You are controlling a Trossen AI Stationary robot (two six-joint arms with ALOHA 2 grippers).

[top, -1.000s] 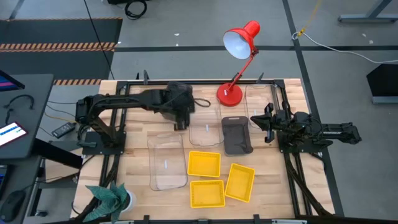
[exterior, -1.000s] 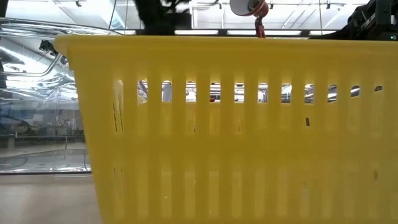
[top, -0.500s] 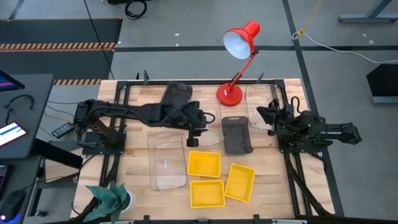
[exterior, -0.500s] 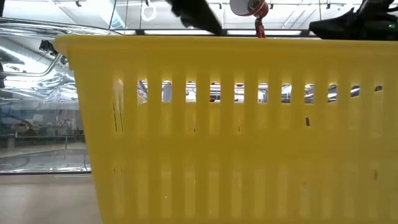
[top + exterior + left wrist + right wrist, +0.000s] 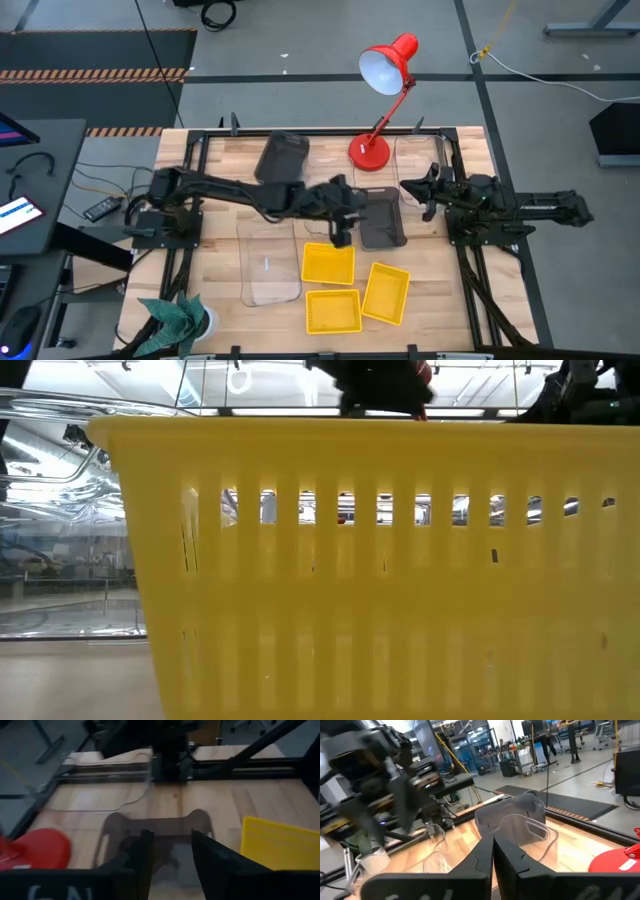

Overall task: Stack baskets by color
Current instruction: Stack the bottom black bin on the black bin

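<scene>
My left gripper point(image 5: 358, 212) is open and hangs over the left end of a dark grey basket point(image 5: 384, 220) at the table's middle. In the left wrist view its fingers point(image 5: 145, 857) stand apart above that basket point(image 5: 165, 832). A second dark grey basket point(image 5: 283, 157) lies flat near the far edge. Three yellow baskets point(image 5: 328, 263) point(image 5: 333, 310) point(image 5: 387, 293) lie flat near the front. One clear basket point(image 5: 268, 258) lies at the left, another point(image 5: 415, 165) at the far right. My right gripper point(image 5: 408, 188) is shut and empty at the right side.
A red desk lamp point(image 5: 372, 150) stands on its round base at the far edge, just beyond the middle grey basket. A yellow basket's slotted wall point(image 5: 380, 560) fills the low view. A green plant point(image 5: 175, 318) sits at the near left corner.
My left gripper has swung from over the far grey basket toward the table's right and near side, and it has tipped up from pointing down toward level. It now hangs over the middle grey basket. The far grey basket, which the gripper hid before, lies uncovered.
</scene>
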